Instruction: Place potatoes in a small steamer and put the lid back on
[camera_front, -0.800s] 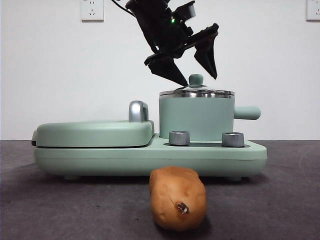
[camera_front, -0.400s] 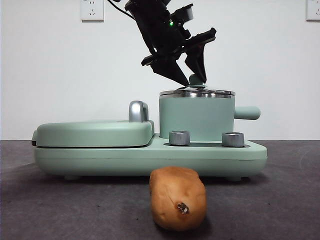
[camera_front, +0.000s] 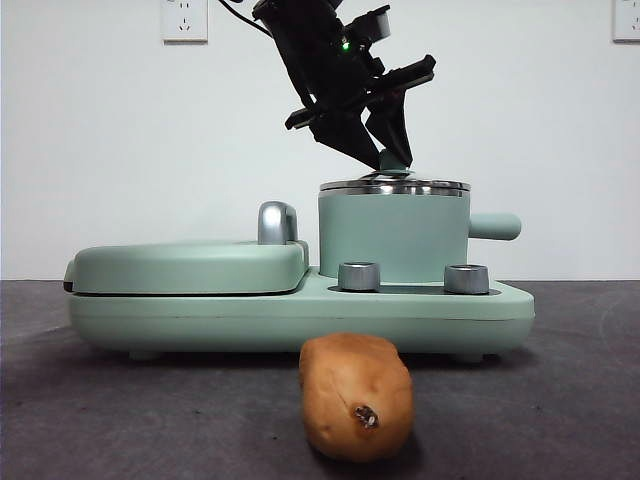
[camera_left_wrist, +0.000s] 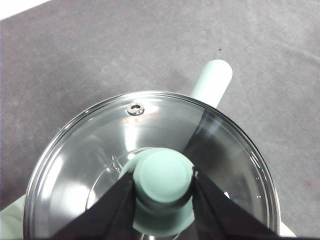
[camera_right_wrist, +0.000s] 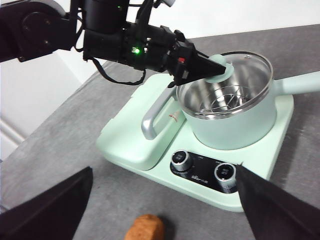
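The orange-brown potato lies on the dark table in front of the cooker; it also shows in the right wrist view. The mint-green steamer stands on the cooker's right side with the glass lid on its rim. My left gripper reaches down from above and is shut on the lid's green knob. The lid is not lifted off the rim. My right gripper is open and empty, hovering high above the table in front of the cooker, near the potato.
The flat green griddle with its chrome handle takes the cooker's left half. Two steel dials sit on the base front. The steamer's side handle sticks out to the right.
The left gripper's jaws, open around the knob a second ago, have shut on it. Potato, steamer and lid have not visibly moved.
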